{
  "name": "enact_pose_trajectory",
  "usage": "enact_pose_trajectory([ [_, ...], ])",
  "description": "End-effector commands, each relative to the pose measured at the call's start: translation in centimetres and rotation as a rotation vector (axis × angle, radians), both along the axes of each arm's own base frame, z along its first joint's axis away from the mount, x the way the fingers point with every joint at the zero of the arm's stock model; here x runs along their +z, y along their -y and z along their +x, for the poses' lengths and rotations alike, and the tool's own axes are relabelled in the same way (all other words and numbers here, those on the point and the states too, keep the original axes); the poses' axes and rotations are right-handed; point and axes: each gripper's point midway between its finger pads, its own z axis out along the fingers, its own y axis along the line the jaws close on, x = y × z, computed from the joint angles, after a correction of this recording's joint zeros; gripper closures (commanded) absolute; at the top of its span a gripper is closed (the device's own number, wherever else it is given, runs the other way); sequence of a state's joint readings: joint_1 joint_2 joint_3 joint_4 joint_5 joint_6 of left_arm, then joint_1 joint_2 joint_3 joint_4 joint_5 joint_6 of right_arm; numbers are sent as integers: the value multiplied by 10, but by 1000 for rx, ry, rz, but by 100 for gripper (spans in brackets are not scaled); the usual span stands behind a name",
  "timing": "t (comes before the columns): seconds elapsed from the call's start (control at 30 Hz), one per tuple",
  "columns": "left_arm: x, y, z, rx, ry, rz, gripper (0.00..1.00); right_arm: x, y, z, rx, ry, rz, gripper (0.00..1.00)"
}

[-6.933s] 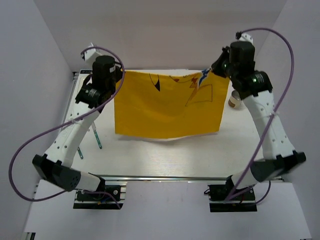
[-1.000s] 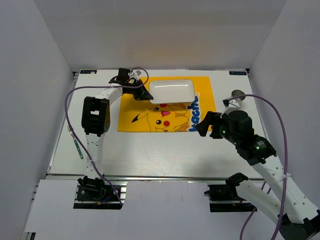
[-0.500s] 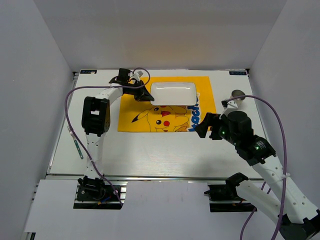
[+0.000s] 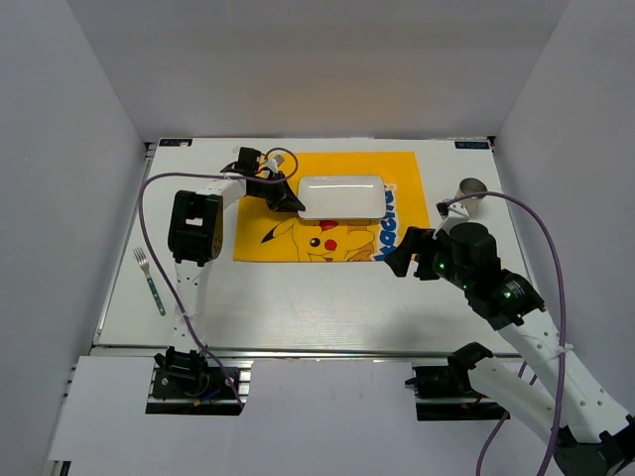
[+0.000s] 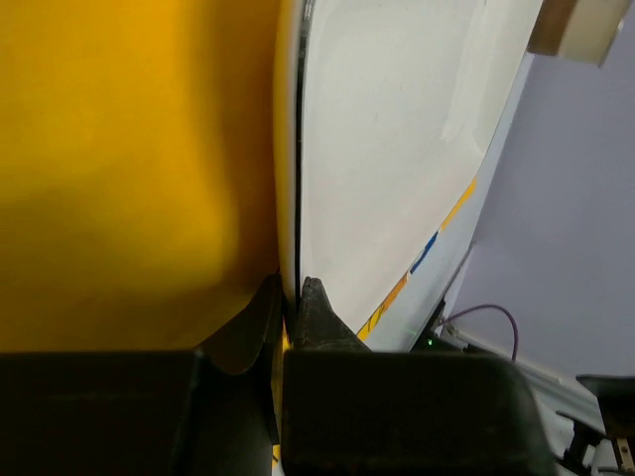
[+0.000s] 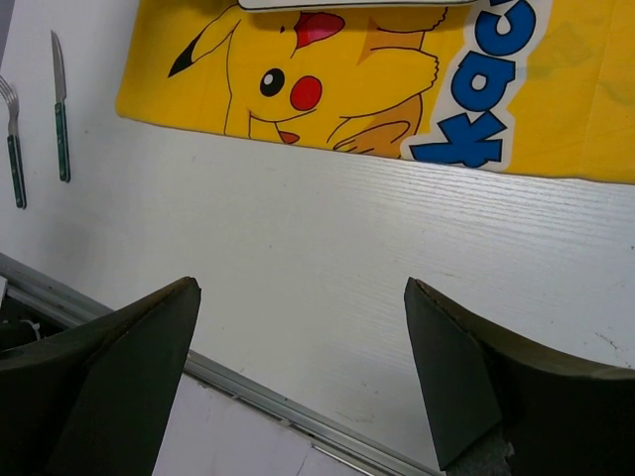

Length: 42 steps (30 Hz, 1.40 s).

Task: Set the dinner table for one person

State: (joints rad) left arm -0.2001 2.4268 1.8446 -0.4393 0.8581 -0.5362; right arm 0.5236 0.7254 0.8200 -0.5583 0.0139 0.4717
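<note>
Since half a second ago the white rectangular plate point(image 4: 340, 196) has come down a little toward the near edge and looks flatter on the yellow placemat point(image 4: 298, 238); the left gripper point(image 4: 288, 198) moved with it, and the right gripper point(image 4: 397, 253) shifted slightly to the left. The dinner table point(image 4: 298, 307) lies flat with its long axis from left to right in the top view; its near long edge runs just in front of the two arm bases, and it carries everything else. The left gripper is over the far left part of the table, nearly closed, pinching the left rim of the plate; in the left wrist view the two fingers point(image 5: 313, 307) meet on that thin rim, with placemat under them. The plate also has its long axis left to right, on the far half of the placemat. The right gripper hangs over the right half of the table, near the near right corner of the placemat; its jaws are spread wide and nothing is between them, only bare tabletop below. A fork point(image 4: 149, 280) lies near the left edge, a knife point(image 6: 60, 109) beside it, and a cup point(image 4: 471, 186) stands near the right edge.
</note>
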Motion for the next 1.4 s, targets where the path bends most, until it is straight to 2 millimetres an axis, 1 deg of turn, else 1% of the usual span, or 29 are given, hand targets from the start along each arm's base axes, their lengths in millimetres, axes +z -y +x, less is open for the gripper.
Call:
enact_pose_trajectory([
  [0.0, 70, 15, 3, -108, 142, -175, 100, 10, -6, 0, 40, 44, 28, 11],
  [0.1, 67, 14, 3, -104, 141, -164, 100, 9, -7, 0, 42, 42, 29, 11],
  [0.33, 71, 13, 2, -103, 147, -162, 100, 9, -9, 1, 51, 39, 34, 11],
  [0.37, 75, 13, 2, -104, 153, -165, 100, 9, -10, 1, 53, 38, 35, 11],
  [0.4, 76, 8, 5, -93, 156, -166, 100, 8, -10, 1, 52, 37, 32, 11],
  [0.57, 93, 8, 8, -97, 188, -166, 100, 7, -10, 0, 58, 33, 30, 11],
  [0.8, 101, 9, 8, -103, 199, -175, 100, 4, -13, 2, 68, 22, 33, 11],
  [0.83, 102, 5, 10, -94, 200, -174, 100, 5, -14, 2, 71, 24, 33, 11],
  [1.0, 110, 5, 10, -94, 211, -178, 100, 3, -15, 2, 78, 20, 35, 11],
  [1.03, 110, 0, 13, -86, 215, -178, 100, 2, -16, 2, 81, 17, 35, 11],
  [1.13, 110, 1, 13, -89, 213, -184, 100, 1, -17, 1, 86, 14, 38, 11],
  [1.17, 111, -4, 15, -82, 213, -185, 100, 1, -17, 1, 88, 14, 37, 11],
  [1.37, 105, -2, 16, -98, 205, -200, 100, 0, -17, 0, 91, 12, 40, 11],
])
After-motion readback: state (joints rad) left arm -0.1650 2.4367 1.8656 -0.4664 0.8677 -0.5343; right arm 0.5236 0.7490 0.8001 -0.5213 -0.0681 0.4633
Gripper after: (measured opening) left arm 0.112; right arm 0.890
